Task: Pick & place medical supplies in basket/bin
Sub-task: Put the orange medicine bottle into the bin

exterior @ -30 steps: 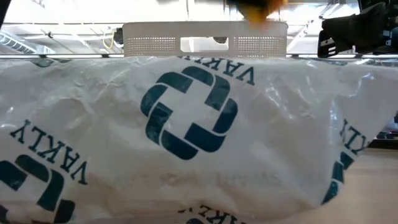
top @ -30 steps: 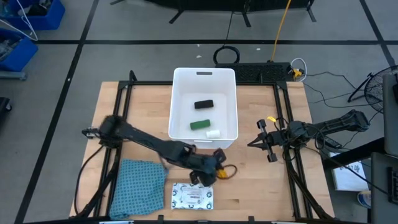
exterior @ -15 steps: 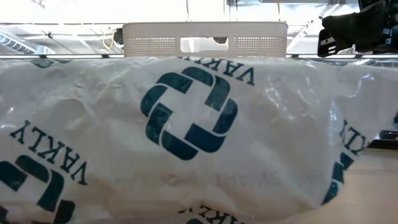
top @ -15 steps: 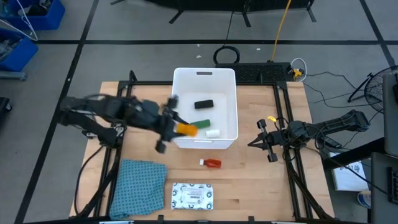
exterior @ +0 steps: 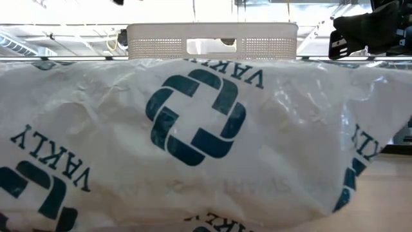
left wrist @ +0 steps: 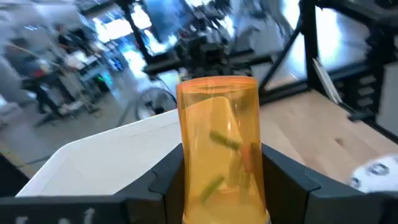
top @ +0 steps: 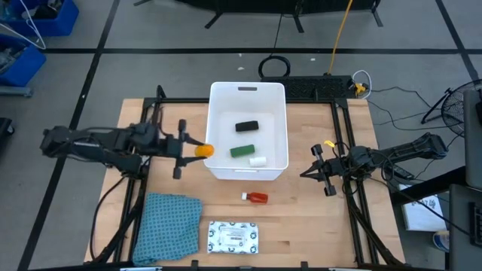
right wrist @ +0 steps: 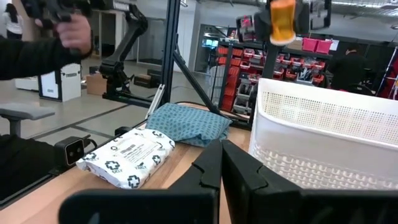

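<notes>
High view: your left gripper [top: 197, 150] pinches an orange vial [top: 204, 150] just outside the left wall of the white bin [top: 218, 167], which holds a black oblong [top: 247, 126], a green oblong [top: 242, 150] and a small white piece [top: 258, 161]; carry the vial across the rim before letting go. A red piece [top: 256, 197] and a white packet [top: 233, 235] lie in front of the bin, beside a teal cloth [top: 167, 226]. Low view: the packet fills the frame. Left wrist view: both fingers [left wrist: 163, 180] clamp the vial squarely, with the bin rim beyond. Right wrist view: your right gripper [right wrist: 221, 167] waits at the table's right, fingers pressed together.
</notes>
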Controlling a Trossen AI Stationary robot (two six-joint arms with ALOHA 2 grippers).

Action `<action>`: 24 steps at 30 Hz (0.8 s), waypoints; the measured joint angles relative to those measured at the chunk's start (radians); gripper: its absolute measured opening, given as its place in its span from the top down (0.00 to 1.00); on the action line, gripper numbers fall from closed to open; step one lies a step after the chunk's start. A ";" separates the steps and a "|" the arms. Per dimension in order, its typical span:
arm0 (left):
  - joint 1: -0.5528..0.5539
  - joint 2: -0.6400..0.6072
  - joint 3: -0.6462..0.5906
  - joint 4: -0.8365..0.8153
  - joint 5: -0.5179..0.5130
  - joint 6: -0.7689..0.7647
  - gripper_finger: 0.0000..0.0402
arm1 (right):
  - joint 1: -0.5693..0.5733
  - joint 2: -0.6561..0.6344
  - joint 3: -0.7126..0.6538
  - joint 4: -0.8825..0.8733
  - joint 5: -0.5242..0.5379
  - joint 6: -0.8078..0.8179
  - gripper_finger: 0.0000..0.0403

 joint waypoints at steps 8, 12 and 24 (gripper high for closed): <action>0.051 -0.228 -0.341 0.312 -0.099 -0.146 0.60 | 0.000 0.000 0.000 0.000 0.000 0.001 1.00; 0.061 -0.296 -0.447 0.400 -0.123 -0.245 0.59 | 0.000 0.000 0.000 -0.001 0.000 0.008 1.00; 0.075 -0.332 -0.574 0.589 -0.209 -0.323 0.60 | 0.000 0.000 0.000 -0.001 0.000 0.007 1.00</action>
